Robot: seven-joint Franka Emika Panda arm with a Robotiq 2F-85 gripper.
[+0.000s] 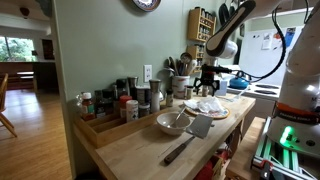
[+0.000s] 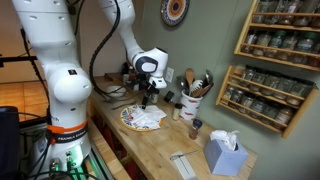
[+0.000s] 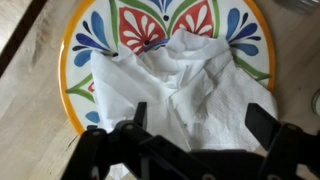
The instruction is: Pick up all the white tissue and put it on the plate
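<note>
White tissue [image 3: 190,85] lies crumpled on a colourful patterned plate [image 3: 110,25] on the wooden counter. It also shows in both exterior views, on the plate [image 1: 208,108] [image 2: 141,118]. My gripper [image 3: 200,118] hangs just above the tissue with its two fingers spread wide apart and nothing between them. In the exterior views the gripper [image 1: 207,82] [image 2: 148,95] is directly over the plate.
A pale bowl [image 1: 171,123] and a spatula [image 1: 190,135] lie near the counter's front. A tray of spice jars [image 1: 115,105] stands along the wall. A utensil holder [image 2: 191,100] and a blue tissue box [image 2: 224,155] stand beside the plate.
</note>
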